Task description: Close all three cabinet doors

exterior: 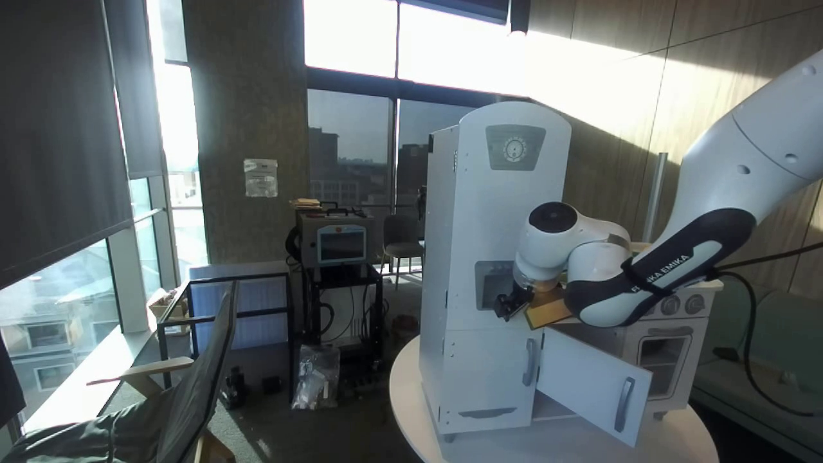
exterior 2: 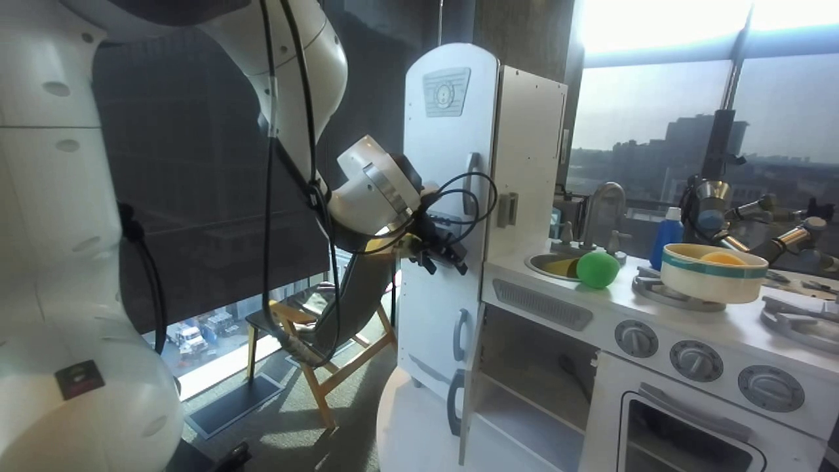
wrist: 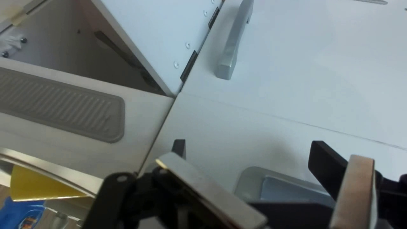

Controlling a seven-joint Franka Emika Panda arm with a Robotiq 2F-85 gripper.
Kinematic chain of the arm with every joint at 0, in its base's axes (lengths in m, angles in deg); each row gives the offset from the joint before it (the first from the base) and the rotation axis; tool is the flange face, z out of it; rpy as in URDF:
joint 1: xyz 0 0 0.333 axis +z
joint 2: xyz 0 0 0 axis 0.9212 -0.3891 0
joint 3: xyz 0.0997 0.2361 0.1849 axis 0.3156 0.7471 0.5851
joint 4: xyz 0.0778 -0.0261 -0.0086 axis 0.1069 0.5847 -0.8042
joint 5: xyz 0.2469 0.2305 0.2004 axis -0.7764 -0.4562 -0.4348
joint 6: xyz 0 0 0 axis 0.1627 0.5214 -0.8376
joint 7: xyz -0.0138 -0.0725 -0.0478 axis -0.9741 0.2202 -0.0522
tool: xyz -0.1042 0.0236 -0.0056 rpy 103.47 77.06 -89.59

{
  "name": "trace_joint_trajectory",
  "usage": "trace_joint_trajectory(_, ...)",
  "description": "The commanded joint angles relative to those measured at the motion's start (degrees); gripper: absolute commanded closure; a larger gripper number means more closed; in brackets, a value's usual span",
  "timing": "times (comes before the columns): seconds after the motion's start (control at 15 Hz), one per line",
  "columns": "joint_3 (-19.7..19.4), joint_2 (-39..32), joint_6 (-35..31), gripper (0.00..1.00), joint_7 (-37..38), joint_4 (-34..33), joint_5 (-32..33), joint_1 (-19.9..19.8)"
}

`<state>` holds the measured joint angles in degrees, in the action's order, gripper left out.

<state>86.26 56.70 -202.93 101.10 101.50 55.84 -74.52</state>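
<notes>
The tall upper cabinet door (exterior: pixel 501 212) looks flush with the front of the white cabinet; it also shows in an exterior view (exterior 2: pixel 446 147). The shorter lower door (exterior: pixel 482 370), with a grey handle, also looks flush. The other short door (exterior: pixel 588 386) stands swung outward, hinged beside the cabinet; it is nearly edge-on in an exterior view (exterior 2: pixel 464 419) and sits top left in the wrist view (wrist: pixel 155 31). My gripper (exterior: pixel 514 303) is open and empty, in front of the tall door near its grey recessed panel; its spread fingers show in the wrist view (wrist: pixel 249 148). Contact cannot be told.
The low toy stove unit (exterior 2: pixel 603 377) adjoins the cabinet, with an open compartment (exterior 2: pixel 531 367) behind the swung door. A green ball (exterior 2: pixel 598 269), a pot (exterior 2: pixel 711 278) and a blue bottle (exterior 2: pixel 668 236) stand on it. A round white table (exterior: pixel 411 399) carries everything.
</notes>
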Motion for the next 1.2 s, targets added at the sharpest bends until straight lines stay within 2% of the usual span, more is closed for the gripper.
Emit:
trace_joint_trajectory(0.0, -0.72, -3.26, -1.63, 0.00, 3.57, -3.98, 5.89, -1.01)
trace_joint_trajectory(0.2, -1.01, -4.50, -2.22, 0.00, 5.09, -4.87, 8.33, -1.04)
trace_joint_trajectory(0.33, -0.85, -4.22, -1.88, 0.00, 5.06, -4.30, 7.52, -0.87)
trace_joint_trajectory(0.73, 0.60, -0.64, -2.15, 0.00, -3.51, 3.69, -9.37, 0.38)
trace_joint_trajectory(0.93, 2.15, -0.56, 0.29, 0.00, -5.35, 6.22, -17.42, 1.58)
trace_joint_trajectory(1.13, 3.12, -0.52, 2.95, 0.00, -4.42, 8.21, -22.19, 2.38)
